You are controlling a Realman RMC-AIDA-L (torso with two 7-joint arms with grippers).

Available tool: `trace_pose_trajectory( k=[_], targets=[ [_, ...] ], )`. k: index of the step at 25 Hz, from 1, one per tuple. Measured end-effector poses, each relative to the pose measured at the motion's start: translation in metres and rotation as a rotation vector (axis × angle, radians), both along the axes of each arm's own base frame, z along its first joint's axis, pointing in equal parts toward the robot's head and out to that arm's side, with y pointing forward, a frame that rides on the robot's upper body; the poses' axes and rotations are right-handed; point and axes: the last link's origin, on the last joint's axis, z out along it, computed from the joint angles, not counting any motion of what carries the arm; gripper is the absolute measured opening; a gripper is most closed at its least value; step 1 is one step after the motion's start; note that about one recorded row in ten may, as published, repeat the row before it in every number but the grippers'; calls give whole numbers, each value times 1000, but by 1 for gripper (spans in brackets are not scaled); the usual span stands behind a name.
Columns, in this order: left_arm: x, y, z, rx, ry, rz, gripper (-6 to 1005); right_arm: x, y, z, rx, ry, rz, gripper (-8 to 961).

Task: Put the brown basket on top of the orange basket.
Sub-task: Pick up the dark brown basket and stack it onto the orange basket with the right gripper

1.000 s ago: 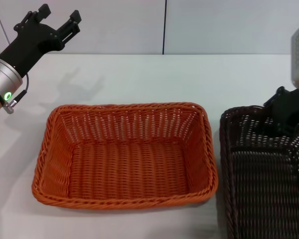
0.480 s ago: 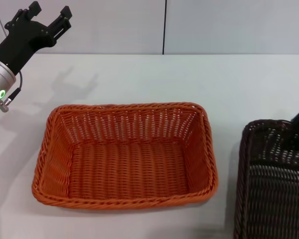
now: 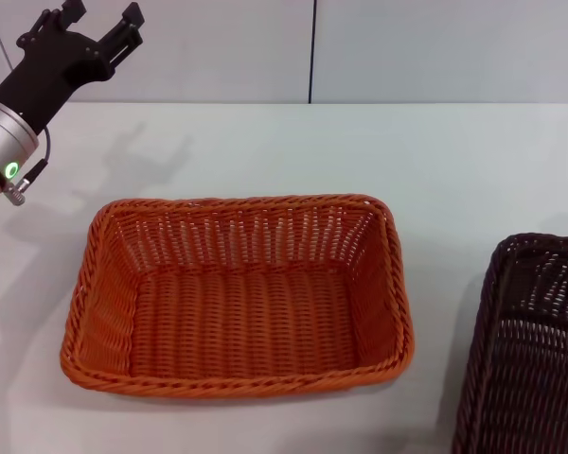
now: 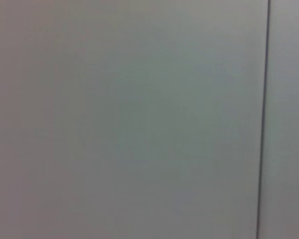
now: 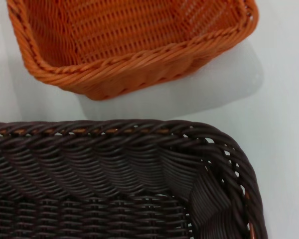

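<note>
The orange basket (image 3: 237, 303) stands empty in the middle of the white table (image 3: 379, 147). The brown basket (image 3: 540, 350) is at the right edge of the head view, cut off by the frame, apart from the orange one. The right wrist view looks down into the brown basket (image 5: 104, 184), with a corner of the orange basket (image 5: 124, 45) beyond it and a strip of table between them. My right gripper shows in no view. My left gripper (image 3: 102, 21) is open and empty, raised at the far left above the table.
A pale wall with a dark vertical seam (image 3: 312, 47) runs behind the table. The left wrist view shows only that wall and its seam (image 4: 263, 119). Bare table lies behind the orange basket and between the two baskets.
The brown basket has moved to the right, farther from the orange basket and partly out of the head view. The right gripper has left that view. The left gripper shifted slightly.
</note>
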Motion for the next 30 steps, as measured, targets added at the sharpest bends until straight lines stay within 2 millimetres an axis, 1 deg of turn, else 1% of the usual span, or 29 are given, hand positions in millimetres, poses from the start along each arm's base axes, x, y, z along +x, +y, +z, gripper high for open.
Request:
trace_pose_trajectory(
  k=[1,5,6,7,11,14,16,17,21,24,30],
  targets=[
    [0,0,0,1,-2,2,844,2,-1,4,11,18,2,148],
    [-1,1,2,6,-8,6,844,4,-6,12,12,76,13,140],
    [-1,1,2,7,-9,6,844,1,-10,17,-1,133,33,138],
    [-1,1,2,8,-9,7,844,1,-10,17,-1,133,33,137],
    [-3,2,5,19,-9,14,844,-11,-21,30,-30,261,94,135],
    [-4,2,6,24,-7,16,844,-14,-25,34,-36,292,114,133],
    [-6,1,8,32,-10,22,844,-22,-32,40,-54,372,164,131],
    [-6,1,9,34,-11,24,844,-22,-32,40,-54,372,164,131],
    [-10,0,12,45,-16,32,844,-32,-42,50,-76,490,240,131],
    [-10,-1,12,46,-15,32,844,-35,-43,51,-77,529,263,131],
    [-12,-1,11,43,-7,36,844,-44,-45,48,-97,681,312,131]
  ],
)
